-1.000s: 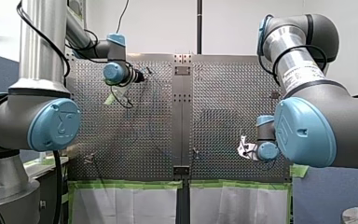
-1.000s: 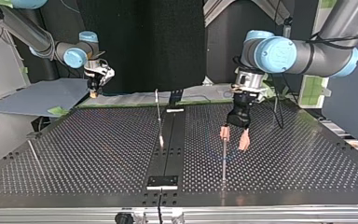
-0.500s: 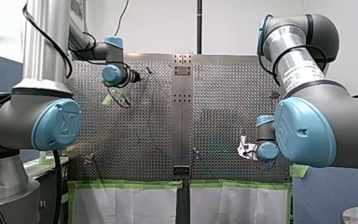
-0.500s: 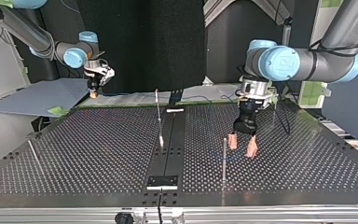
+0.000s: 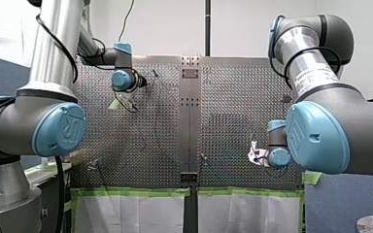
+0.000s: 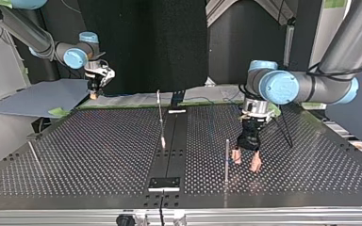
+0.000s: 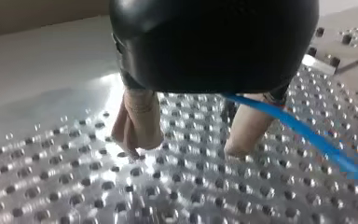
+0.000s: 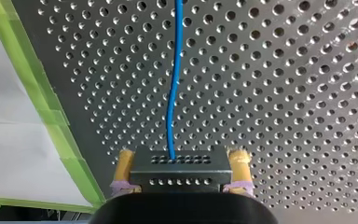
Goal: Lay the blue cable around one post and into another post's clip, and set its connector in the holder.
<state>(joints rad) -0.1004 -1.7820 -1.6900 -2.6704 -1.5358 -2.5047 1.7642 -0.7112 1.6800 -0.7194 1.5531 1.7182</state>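
Blue cable (image 8: 171,93) leads from the connector (image 8: 179,170) out over the perforated table (image 8: 284,93). My right gripper (image 8: 181,159) has its yellow-padded fingers (image 8: 122,165) clamped on the connector's two ends. My left gripper (image 6: 246,161) hangs low over the table, just beside a thin post (image 6: 226,157). Its beige fingers (image 7: 140,119) are apart, and the cable passes close by one of them.
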